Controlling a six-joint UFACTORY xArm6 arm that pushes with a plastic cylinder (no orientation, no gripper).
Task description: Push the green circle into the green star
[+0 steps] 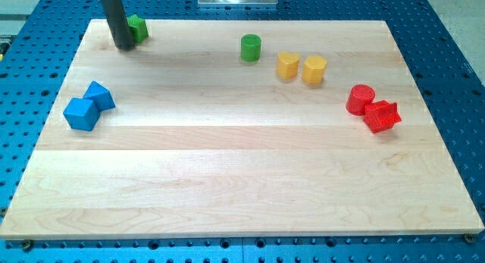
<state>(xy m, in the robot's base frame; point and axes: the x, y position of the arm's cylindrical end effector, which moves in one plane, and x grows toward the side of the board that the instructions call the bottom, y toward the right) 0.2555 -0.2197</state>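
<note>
So my tip (123, 46) sits touching the green star (137, 28) at the bench's (227, 180) top-left, no fingers here, while the green circle (251, 48) waits well apart to the right, untouched; I'd guess next is swinging round its right side.

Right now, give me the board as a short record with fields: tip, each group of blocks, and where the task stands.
tip: my tip at the view's top left, right beside the green star
green star: top left corner, partly hidden behind the rod
green circle: top centre, well apart from the star
yellow blocks: pair side by side, right of the circle
red blocks: pair touching, view's right
blue blocks: pair touching, view's left
task state: circle not yet at star
</note>
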